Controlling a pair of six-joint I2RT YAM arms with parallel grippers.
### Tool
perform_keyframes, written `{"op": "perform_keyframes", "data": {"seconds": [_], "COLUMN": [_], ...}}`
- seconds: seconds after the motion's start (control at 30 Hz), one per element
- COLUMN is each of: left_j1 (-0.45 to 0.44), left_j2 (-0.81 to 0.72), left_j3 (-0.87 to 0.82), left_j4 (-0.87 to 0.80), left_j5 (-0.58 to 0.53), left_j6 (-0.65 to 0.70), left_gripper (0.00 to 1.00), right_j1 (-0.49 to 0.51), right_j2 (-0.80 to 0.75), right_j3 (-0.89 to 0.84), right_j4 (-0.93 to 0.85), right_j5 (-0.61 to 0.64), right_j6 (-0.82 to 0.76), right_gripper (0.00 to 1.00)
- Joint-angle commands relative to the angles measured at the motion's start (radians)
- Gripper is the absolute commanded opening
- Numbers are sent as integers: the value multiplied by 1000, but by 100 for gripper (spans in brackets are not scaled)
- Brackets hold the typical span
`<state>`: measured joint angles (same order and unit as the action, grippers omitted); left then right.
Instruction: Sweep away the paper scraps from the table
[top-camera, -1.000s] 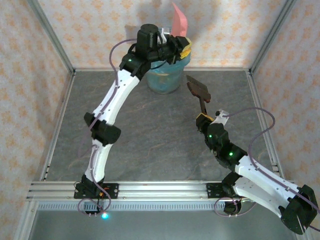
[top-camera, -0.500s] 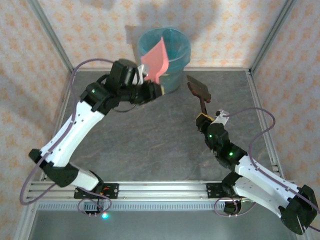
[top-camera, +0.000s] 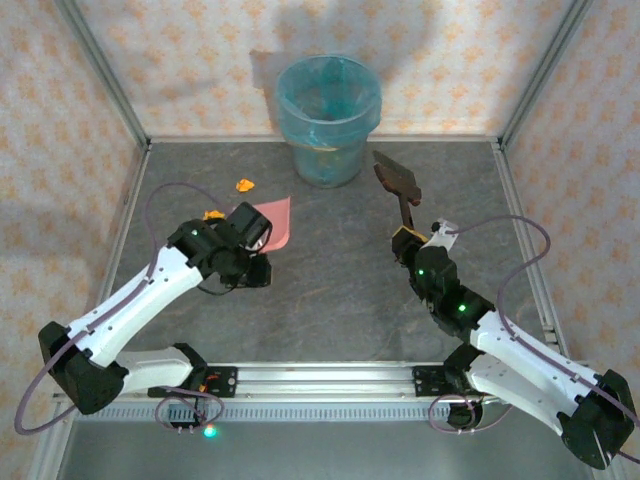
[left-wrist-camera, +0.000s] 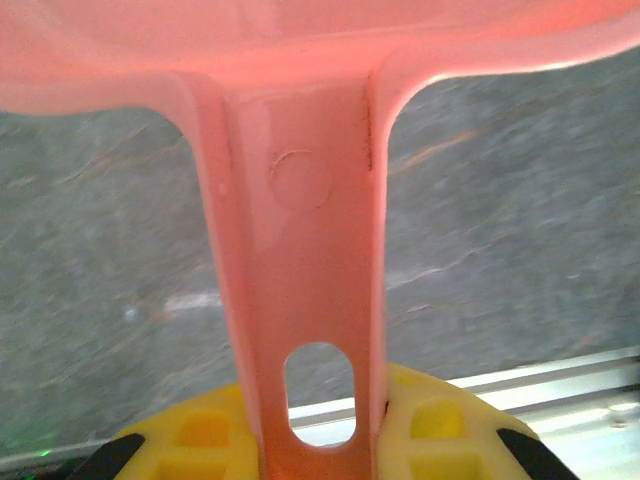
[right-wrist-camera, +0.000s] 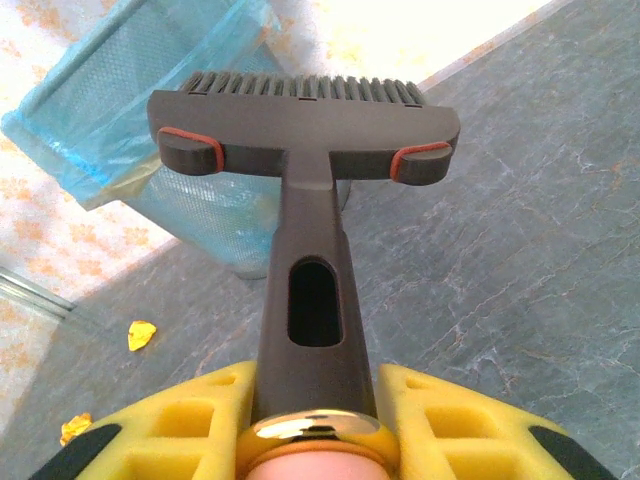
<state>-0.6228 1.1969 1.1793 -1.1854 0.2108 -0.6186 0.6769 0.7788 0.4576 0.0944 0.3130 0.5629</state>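
dark grey marbled table (top-camera: 340, 290), aluminium frame (top-camera: 330, 375) round it, patterned wallpaper walls (top-camera: 60, 150) on three sides. count: 2 arms, 2 grippers, 1 dustpan, 1 brush, 1 bin, 2 paper scraps (top-camera: 244, 185) seen on the surface, both orange.

left to right:
- left arm (top-camera: 150, 290) reaches from the near-left corner toward the middle. left gripper (top-camera: 250, 250) is clamped on the handle of the pink dustpan (top-camera: 274, 222). the left wrist view has the handle (left-wrist-camera: 305, 280) pinched between the yellow pads (left-wrist-camera: 205, 430). the pan points far-right. cannot tell if its lip touches the table.
- one scrap (top-camera: 212, 214) sits just beside the left wrist, on its far-left side. the other lies further back, between pan and bin, left of both. both are in the far-left part of the table, apart from the pan, and show up small in the right wrist view too (right-wrist-camera: 141, 334).
- bin (top-camera: 330, 165), translucent with a blue liner, stands far centre against the back rail.
- brush (top-camera: 398, 180) is just right of the bin and apart from it, bristle head at the far end. right gripper (top-camera: 408, 238) is closed tight on its handle, seen between the yellow fingers in the right wrist view (right-wrist-camera: 315, 400).
- right arm (top-camera: 520, 350) comes in from the near-right corner.

room: the middle and near strip of the table between the arms is bare. the far-right corner past the brush is open up to the frame.
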Motion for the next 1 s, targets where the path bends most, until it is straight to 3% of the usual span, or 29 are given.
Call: {"op": "perform_keyframes", "data": {"seconds": [0.0,0.13,0.3,0.6,0.97], "left_j1": [-18,-42,-43,-44,-92], "left_j2": [-31,-52,-72,-81,-107], "left_j3": [-53,-123,-179,-265,-353], "left_j4": [-85,-91,-89,-47,-3], "left_j5": [-106,-140,-191,-184,-160], "left_j6": [16,-3,-28,-84,-181], "left_gripper": [0,0,0,0,0], "right_j1": [-4,34,172,263,264], "right_j2": [-15,-16,66,561,1222], "right_j3": [34,137,312,918,1699], "right_j4": [31,-42,-90,-416,-805], "right_j5": [-49,-103,-109,-309,-516], "right_j6": [-54,-142,-205,-220,-383], "right_gripper": [0,0,0,0,0]}}
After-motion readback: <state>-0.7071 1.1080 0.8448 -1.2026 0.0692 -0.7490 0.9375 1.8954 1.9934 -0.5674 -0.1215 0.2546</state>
